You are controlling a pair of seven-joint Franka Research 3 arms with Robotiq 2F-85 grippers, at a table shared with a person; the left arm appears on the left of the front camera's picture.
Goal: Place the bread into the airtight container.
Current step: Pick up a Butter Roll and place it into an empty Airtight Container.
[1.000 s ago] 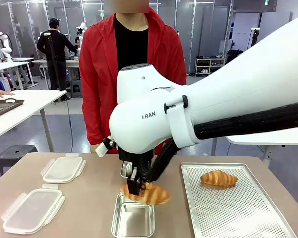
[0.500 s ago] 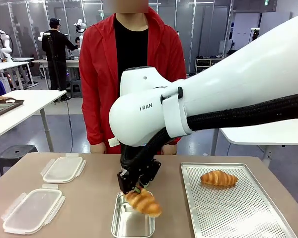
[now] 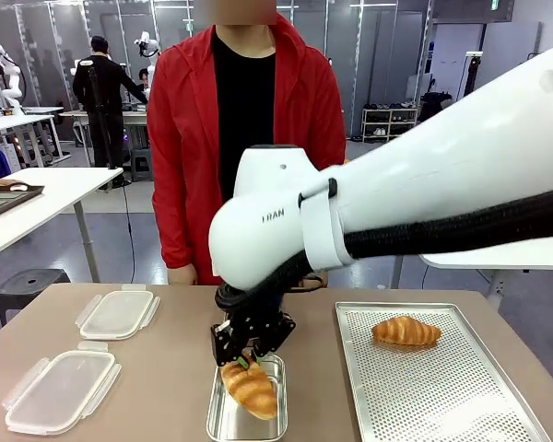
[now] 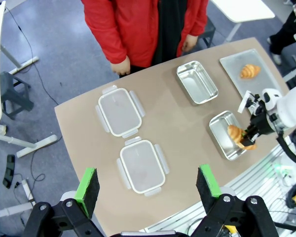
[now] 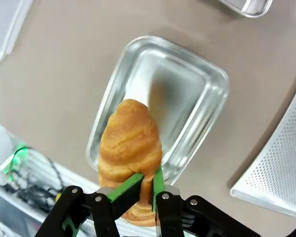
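Two lids lie at the front view's left, far lid above near lid. Lower middle, the steel container has the bread hanging in its mouth, pinched in the right gripper. Right, a perforated tray bears a second croissant. A second ago the bread was higher and nearly level; now its long axis slants upper left to lower right, free end down. The left gripper gapes wide.

Bright, even light, soft shadows, mild wide-angle edge distortion.
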